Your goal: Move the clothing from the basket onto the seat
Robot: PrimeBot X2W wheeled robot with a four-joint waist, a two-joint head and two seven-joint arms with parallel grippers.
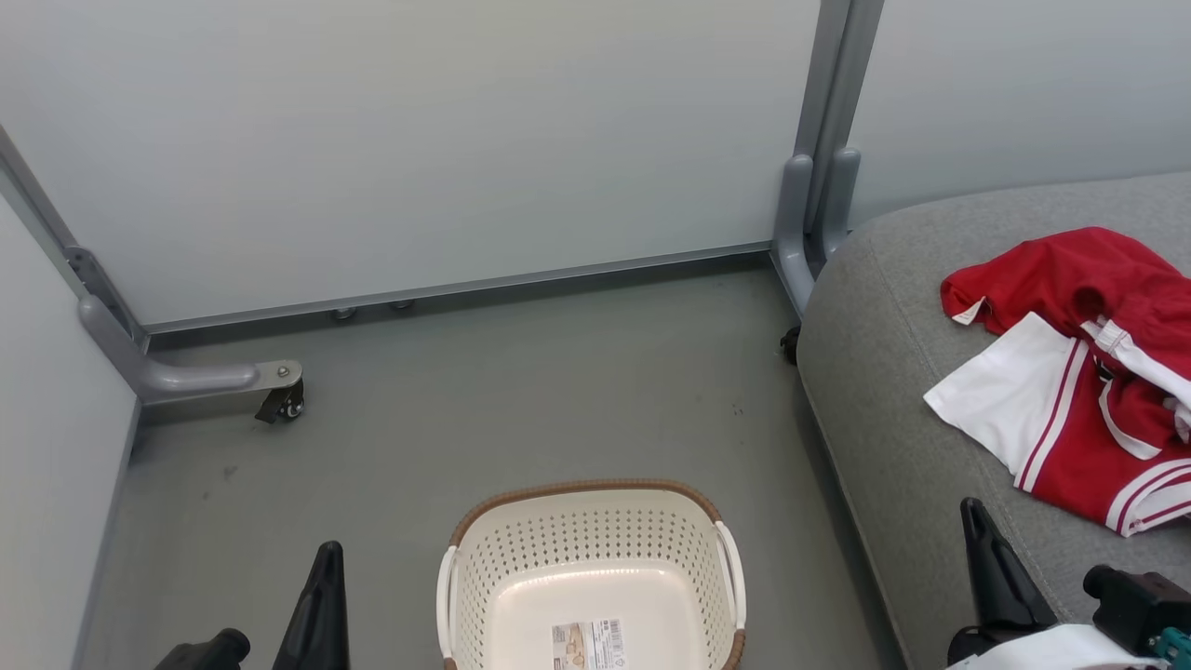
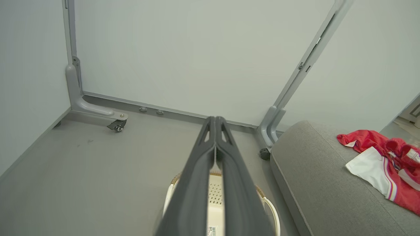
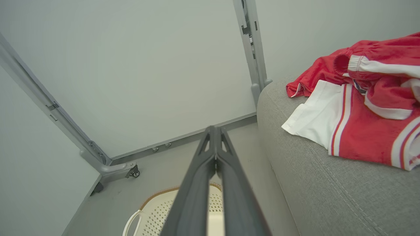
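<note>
Already on the seat: red-and-white sports clothing, both grippers clenched

From the head camera, the clothing (image 1: 1079,372) is a loose heap of soft red sports fabric with white stripe trim and a white panel. It lies on the large grey fabric-upholstered seat (image 1: 884,400) at the right. The white panel spreads flat toward the seat's rounded edge, and red folds bunch up behind it. A small dark patch shows among the folds, but no lettering can be read there.

The small cream-white perforated plastic basket (image 1: 595,535) is a rounded rectangle with a brown woven-look rim and white side handles. It stands on the grey floor (image 1: 521,372) just beside the seat, on its left, well apart from the clothing. Its bare bottom shows a label sticker (image 1: 588,645) with a barcode and a small picture; the print is too small to read.

The left gripper (image 1: 327,554) rises at the lower left, beside the basket's left handle. The right gripper (image 1: 972,510) rises at the lower right over the seat's front, near the clothing's lower edge but apart from it. In each wrist view the two long dark fingers (image 2: 193,183) meet at their tips, clenched finger against finger with no cloth between them.

Behind, pale grey wall panels (image 1: 419,140) join at grey metal frame posts (image 1: 823,167). A small black caster wheel (image 1: 290,405) sits under a frame foot at the left.
</note>
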